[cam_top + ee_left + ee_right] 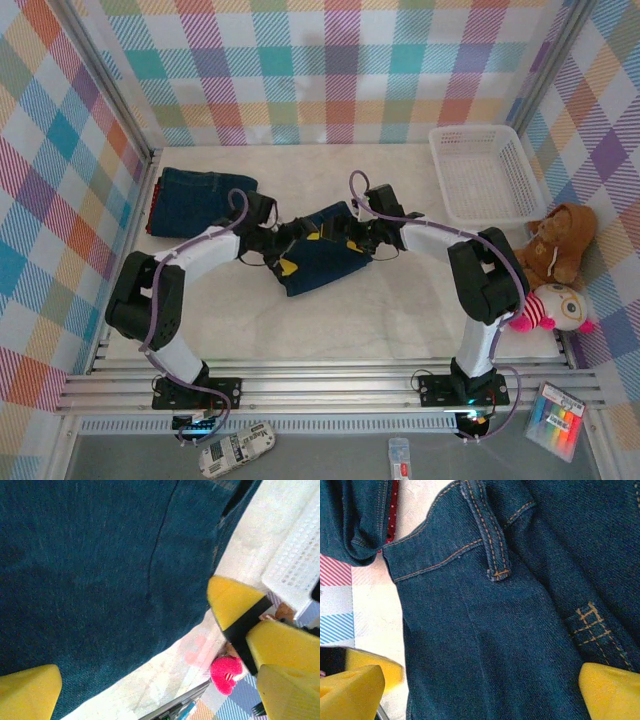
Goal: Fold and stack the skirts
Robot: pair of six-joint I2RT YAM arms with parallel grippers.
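Denim skirt (325,255) lies rumpled mid worktop (400,310), apart from the folded stack (195,200) rear left. Left tool (157,695) and right tool (480,690) spread wide above it. We'd pinch matching edges, then fold evenly.

A dark blue denim skirt (510,630) is seen spread across most of the frame, its waistband corner turned toward the upper left. A belt loop (487,535) sewn with orange thread is laid over the waistband, and an orange cross-hatched stitch (590,625) is seen at the right. At the upper left a second denim fold (350,515) is bunched, with a strip of red dotted cloth (393,510) just beside it. The pale surface (375,605) is exposed at the left. The right end effector (481,692) is held with its yellow fingertips (350,692) wide apart at the lower corners, denim between them.
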